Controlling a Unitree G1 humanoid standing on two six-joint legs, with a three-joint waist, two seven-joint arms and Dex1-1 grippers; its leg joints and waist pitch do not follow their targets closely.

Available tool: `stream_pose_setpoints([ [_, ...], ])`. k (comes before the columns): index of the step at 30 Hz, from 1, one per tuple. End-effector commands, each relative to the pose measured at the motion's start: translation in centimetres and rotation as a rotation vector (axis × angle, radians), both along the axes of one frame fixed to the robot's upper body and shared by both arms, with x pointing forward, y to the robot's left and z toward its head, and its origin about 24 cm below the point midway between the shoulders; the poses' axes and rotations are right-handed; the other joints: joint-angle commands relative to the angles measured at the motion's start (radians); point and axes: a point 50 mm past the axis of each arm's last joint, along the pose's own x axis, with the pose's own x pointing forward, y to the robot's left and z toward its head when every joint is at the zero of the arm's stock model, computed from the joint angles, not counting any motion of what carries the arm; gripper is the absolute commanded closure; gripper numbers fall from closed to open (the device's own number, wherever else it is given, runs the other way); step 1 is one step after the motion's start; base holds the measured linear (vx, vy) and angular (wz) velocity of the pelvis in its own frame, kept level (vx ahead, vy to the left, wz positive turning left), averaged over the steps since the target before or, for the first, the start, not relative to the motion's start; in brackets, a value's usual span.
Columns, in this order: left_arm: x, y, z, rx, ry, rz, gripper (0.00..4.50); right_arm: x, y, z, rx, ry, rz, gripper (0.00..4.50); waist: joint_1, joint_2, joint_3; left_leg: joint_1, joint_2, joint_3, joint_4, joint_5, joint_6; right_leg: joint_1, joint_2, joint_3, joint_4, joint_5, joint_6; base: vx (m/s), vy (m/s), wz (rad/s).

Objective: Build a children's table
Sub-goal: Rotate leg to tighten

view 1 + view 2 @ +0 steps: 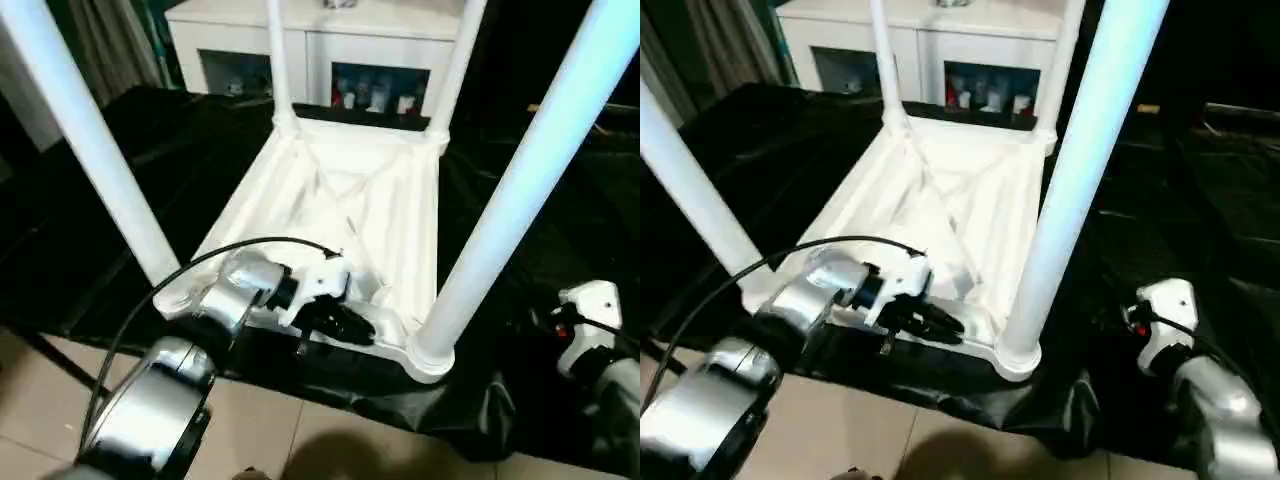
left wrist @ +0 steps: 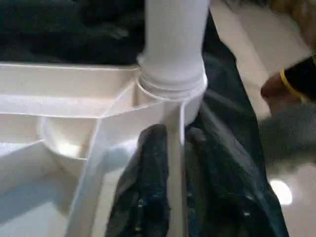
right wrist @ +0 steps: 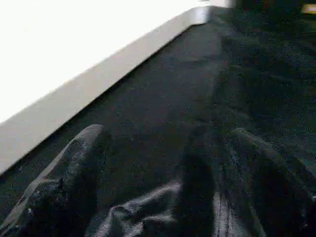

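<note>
The children's table (image 1: 340, 200) lies upside down on the black cloth, ribbed underside up, with all of its white legs standing in the corner sockets. Its near right leg (image 1: 520, 200) and near left leg (image 1: 90, 140) rise past the view's top. My left gripper (image 1: 345, 325) is at the near rim, close to the near right socket. In the left wrist view its fingertips (image 2: 154, 143) straddle the thin rim wall (image 2: 175, 123), slightly parted. My right gripper (image 3: 168, 132) hovers low over the cloth to the right of the table, open wide and empty.
A white cabinet (image 1: 320, 50) with glass doors stands behind the black-covered work table (image 1: 100, 200). The work table's near edge drops to a tiled floor (image 1: 300, 440). A person's hand (image 2: 279, 89) with a dark sleeve shows over the floor.
</note>
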Motion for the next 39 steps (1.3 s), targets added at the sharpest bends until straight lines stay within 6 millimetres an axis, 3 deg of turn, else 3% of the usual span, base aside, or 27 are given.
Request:
stream_pose_setpoints([
  [1, 0.3, 0.4, 1.2, -0.055, -0.022, 0.036, 3.42, 0.0, -0.1, 1.0, 0.001, -0.055, -0.040, 0.42, -0.007, -0.023, -0.063, 0.003, 0.011, 0.008, -0.059, -0.191, 0.117, 0.049, -0.035, 0.019, -0.056, -0.169, -0.226, 0.000, 0.000, 0.00],
  [2, 0.2, 0.9, 1.7, -0.114, -0.026, 0.087, 3.18, -0.4, 0.7, 1.1, 0.015, -0.078, -0.058, 0.42, -0.005, -0.022, -0.063, 0.004, 0.012, 0.008, -0.058, -0.192, 0.115, 0.050, -0.035, 0.020, -0.054, -0.156, -0.227, 0.000, 0.000, 0.00],
  [3, 0.0, 1.4, 1.9, -0.163, -0.025, 0.170, 3.10, -0.7, 1.2, 1.3, 0.032, -0.102, -0.077, 0.42, -0.006, -0.008, -0.061, 0.003, 0.011, 0.008, -0.059, -0.194, 0.115, 0.047, -0.033, 0.020, -0.054, -0.145, -0.228, 0.000, 0.000, 0.00],
  [4, 0.0, 1.7, 2.0, -0.193, -0.023, 0.229, 3.10, -0.9, 1.6, 1.4, 0.044, -0.118, -0.092, 0.42, -0.007, -0.009, -0.062, 0.002, 0.016, 0.008, -0.059, -0.200, 0.111, 0.049, -0.034, 0.021, -0.050, -0.129, -0.230, 0.000, 0.000, 0.00],
  [5, -0.4, 2.3, 2.0, -0.247, -0.023, 0.323, 2.97, -1.3, 2.2, 1.8, 0.069, -0.158, -0.122, 0.42, -0.012, -0.002, -0.060, 0.002, 0.013, 0.008, -0.060, -0.217, 0.108, 0.047, -0.030, 0.019, -0.052, -0.133, -0.227, 0.000, 0.000, 0.00],
  [6, -0.7, 2.7, 2.0, -0.277, -0.022, 0.395, 2.97, -1.6, 2.6, 2.0, 0.086, -0.185, -0.142, 0.42, -0.018, -0.008, -0.059, 0.002, 0.012, 0.009, -0.063, -0.238, 0.101, 0.045, -0.027, 0.019, -0.057, -0.147, -0.218, 0.000, 0.000, 0.00],
  [7, -1.0, 3.3, 1.9, -0.312, -0.038, 0.494, 2.85, -2.0, 3.1, 2.4, 0.104, -0.218, -0.166, 0.42, -0.023, -0.002, -0.060, 0.003, 0.015, 0.008, -0.065, -0.248, 0.091, 0.047, -0.026, 0.019, -0.053, -0.148, -0.218, 0.000, 0.000, 0.00],
  [8, -1.7, 4.3, 1.7, -0.370, -0.074, 0.647, 2.85, -2.8, 3.9, 2.7, 0.122, -0.257, -0.186, 0.42, -0.029, -0.002, -0.058, 0.002, 0.017, 0.009, -0.066, -0.269, 0.086, 0.046, -0.027, 0.020, -0.060, -0.167, -0.206, 0.000, 0.000, 0.00],
  [10, -2.2, 4.9, 1.7, -0.409, -0.088, 0.743, 2.63, -3.3, 4.4, 2.8, 0.131, -0.265, -0.188, 0.25, -0.037, -0.002, -0.054, 0.000, 0.013, 0.008, -0.069, -0.299, 0.077, 0.046, -0.024, 0.018, -0.068, -0.223, -0.174, 0.000, 0.000, 0.00],
  [11, -2.5, 5.2, 1.7, -0.428, -0.094, 0.795, 2.60, -3.6, 4.6, 2.7, 0.139, -0.266, -0.184, 0.14, -0.040, -0.005, -0.055, 0.001, 0.013, 0.006, -0.072, -0.309, 0.069, 0.045, -0.023, 0.019, -0.070, -0.259, -0.154, 0.000, 0.000, 0.00],
  [12, -3.5, 6.0, 1.3, -0.456, -0.118, 0.894, 2.55, -4.3, 5.1, 2.4, 0.156, -0.261, -0.173, 0.07, -0.047, -0.024, -0.050, 0.001, 0.011, 0.010, -0.073, -0.329, 0.066, 0.038, -0.018, 0.020, -0.080, -0.305, -0.130, 0.000, 0.000, 0.00],
  [13, -3.6, 6.1, 1.2, -0.457, -0.121, 0.905, 2.42, -4.3, 5.1, 2.4, 0.156, -0.261, -0.172, 0.04, -0.045, -0.017, -0.051, -0.002, 0.013, 0.004, -0.074, -0.325, 0.062, 0.044, -0.023, 0.020, -0.074, -0.305, -0.127, 0.000, 0.000, 0.00],
  [15, -5.8, 7.9, 0.5, -0.496, -0.166, 1.188, 2.22, -5.6, 6.1, 2.3, 0.124, -0.256, -0.113, 0.00, -0.055, -0.043, -0.044, -0.007, 0.016, 0.007, -0.077, -0.350, 0.067, 0.038, -0.021, 0.020, -0.084, -0.375, -0.086, 0.000, 0.000, 0.00],
  [16, -5.8, 7.9, 0.5, -0.496, -0.166, 1.188, 2.22, -5.6, 6.1, 2.3, 0.124, -0.256, -0.113, 0.00, -0.054, -0.037, -0.043, -0.009, 0.016, 0.005, -0.078, -0.354, 0.063, 0.040, -0.024, 0.022, -0.085, -0.390, -0.076, 0.000, 0.000, 0.00],
  [18, -7.2, 8.5, -0.2, -0.493, -0.165, 1.300, 1.98, -5.9, 6.5, 2.4, 0.089, -0.245, -0.070, 0.00, -0.061, -0.057, -0.042, -0.003, 0.012, 0.005, -0.078, -0.382, 0.052, 0.029, -0.018, 0.024, -0.094, -0.456, -0.032, 0.000, 0.000, 0.00],
  [20, -7.5, 8.7, -0.3, -0.477, -0.179, 1.329, 1.80, -6.0, 6.7, 2.4, 0.085, -0.245, -0.063, 0.00, -0.062, -0.049, -0.040, 0.001, 0.015, 0.002, -0.081, -0.395, 0.043, 0.023, -0.015, 0.027, -0.097, -0.437, -0.017, 0.000, 0.000, 0.00],
  [21, -8.0, 9.0, -0.9, -0.463, -0.181, 1.390, 1.74, -5.9, 6.7, 2.5, 0.081, -0.245, -0.058, 0.00, -0.068, -0.067, -0.040, 0.003, 0.015, 0.004, -0.079, -0.413, 0.041, 0.020, -0.010, 0.027, -0.098, -0.424, -0.012, 0.000, 0.000, 0.00],
  [24, -9.0, 9.6, -2.7, -0.414, -0.145, 1.525, 1.43, -5.6, 7.1, 2.2, 0.079, -0.243, -0.043, 0.00, -0.070, -0.070, -0.041, 0.002, 0.014, 0.000, -0.081, -0.424, 0.035, 0.023, -0.011, 0.026, -0.095, -0.408, -0.003, 0.000, 0.000, 0.00],
  [26, -9.3, 9.0, -2.9, -0.387, -0.159, 1.511, 1.39, -5.3, 6.8, 2.0, 0.062, -0.223, -0.058, 0.00, -0.072, -0.083, -0.043, 0.003, 0.014, 0.001, -0.078, -0.426, 0.038, 0.021, -0.010, 0.029, -0.095, -0.403, 0.004, 0.000, 0.000, 0.00],
  [29, -9.7, 8.9, -2.8, -0.370, -0.186, 1.506, 1.02, -5.0, 6.2, 1.6, 0.041, -0.192, -0.109, 0.00, -0.071, -0.084, -0.045, 0.001, 0.015, -0.003, -0.080, -0.419, 0.033, 0.023, -0.011, 0.029, -0.090, -0.360, 0.001, 0.000, 0.000, 0.00],
  [32, -10.2, 9.1, -2.6, -0.345, -0.230, 1.492, 1.02, -5.4, 5.7, 1.1, 0.036, -0.166, -0.155, 0.00, -0.075, -0.085, -0.047, 0.000, 0.014, -0.002, -0.078, -0.416, 0.030, 0.025, -0.010, 0.030, -0.086, -0.320, 0.000, 0.000, 0.000, 0.00],
  [33, -10.3, 9.1, -2.5, -0.356, -0.228, 1.486, 1.02, -5.6, 5.6, 1.1, 0.035, -0.167, -0.168, 0.00, -0.075, -0.077, -0.044, 0.000, 0.014, -0.002, -0.079, -0.421, 0.028, 0.023, -0.010, 0.030, -0.085, -0.317, -0.001, 0.000, 0.000, 0.00],
  [34, -10.3, 8.9, -2.4, -0.364, -0.226, 1.473, 1.02, -5.6, 5.7, 1.1, 0.033, -0.167, -0.164, 0.00, -0.079, -0.079, -0.040, 0.000, 0.013, -0.001, -0.079, -0.433, 0.027, 0.022, -0.008, 0.031, -0.088, -0.316, -0.001, 0.000, 0.000, 0.00],
  [35, -10.4, 8.8, -2.4, -0.366, -0.224, 1.462, 1.02, -5.7, 5.8, 1.0, 0.030, -0.148, -0.156, 0.00, -0.078, -0.077, -0.041, -0.005, 0.007, 0.004, -0.075, -0.433, 0.046, 0.025, -0.018, 0.036, -0.091, -0.337, 0.000, 0.000, 0.000, 0.00],
  [37, -10.4, 8.5, -2.5, -0.369, -0.212, 1.456, 1.02, -5.9, 5.9, 0.9, 0.038, -0.143, -0.144, 0.00, -0.074, -0.078, -0.040, -0.015, -0.003, 0.013, -0.060, -0.394, 0.122, 0.025, -0.051, 0.053, -0.107, -0.422, 0.005, 0.000, 0.000, 0.00],
  [38, -10.2, 8.4, -2.5, -0.371, -0.208, 1.451, 1.02, -5.8, 5.9, 1.0, 0.040, -0.146, -0.134, 0.00, -0.067, -0.080, -0.038, -0.026, -0.006, 0.008, -0.039, -0.341, 0.178, 0.033, -0.093, 0.078, -0.124, -0.494, 0.014, 0.000, 0.000, 0.00],
  [39, -10.2, 8.4, -2.5, -0.370, -0.210, 1.449, 1.02, -5.8, 6.0, 1.0, 0.040, -0.145, -0.129, 0.00, -0.070, -0.071, -0.041, 0.012, 0.001, 0.028, -0.005, -0.343, 0.159, -0.003, -0.084, 0.128, -0.137, -0.553, 0.014, 0.000, 0.000, 0.00],
])
